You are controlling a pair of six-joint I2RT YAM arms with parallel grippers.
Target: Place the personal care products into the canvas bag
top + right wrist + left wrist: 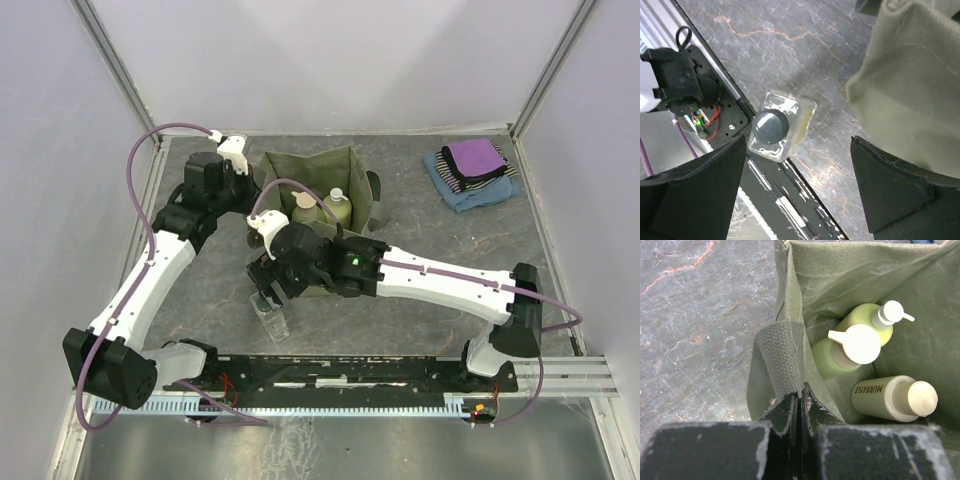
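Bottle (771, 127), clear square, upright below your right gripper (797, 144), fingers wide; left gripper (799, 401) pinches canvas bag (850, 275) handle.

Folded cloths (475, 170) (purple on top) on the grey table (450, 225).

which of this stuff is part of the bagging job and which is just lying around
Job: canvas bag; pump bottle, peach-capped bottle and cream bottle inside it; clear square bottle outside it.
Lying about: folded cloths, far right.
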